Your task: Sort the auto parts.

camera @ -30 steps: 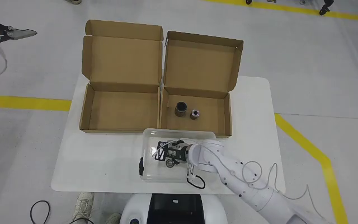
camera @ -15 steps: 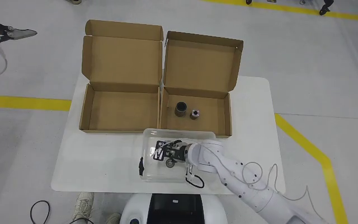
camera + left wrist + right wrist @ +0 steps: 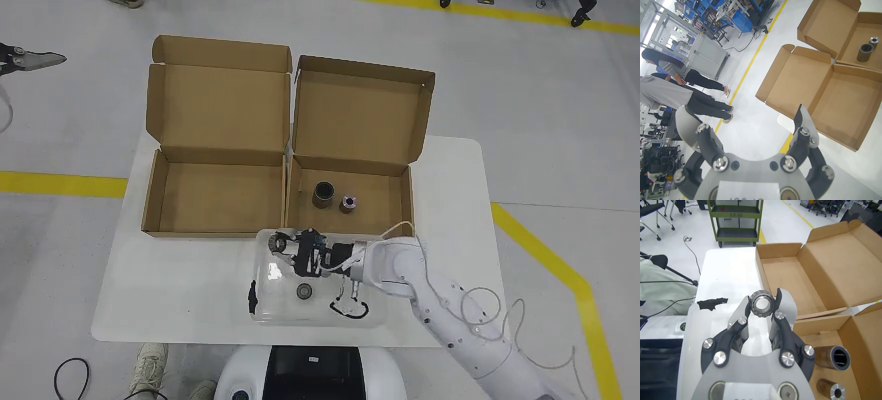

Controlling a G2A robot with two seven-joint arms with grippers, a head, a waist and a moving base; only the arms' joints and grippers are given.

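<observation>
Boxes of brown cardboard lie open side by side at the far half of the table [image 3: 450, 200], lids folded back. The left box [image 3: 215, 200] has a bare floor. The right box [image 3: 385, 190] holds two parts standing near each other: a dark sleeve [image 3: 324, 194] and, just beside it, a small bushing [image 3: 347, 203] of brighter metal. Nearer the robot sits a clear tub [image 3: 262, 305], its far rim close to the boxes' front walls. One small round part [image 3: 305, 291] rests on the tub's floor, and a black patch [image 3: 252, 294] shows on its left wall. The right gripper [image 3: 303, 250] hangs over the far part of the tub, its fingers closed partway onto a ribbed bearing ring [image 3: 281, 241]. From the right wrist view the ring [image 3: 762, 305] is pinched by its outer face between the two fingertips, its bore facing the camera, lifted clear of the tub floor, with the left box ahead of it. The left gripper [image 3: 742, 111] is held off to the side of the table by the left box, floor showing between its fingers. Its jaws are spread wide and nothing is in them.
</observation>
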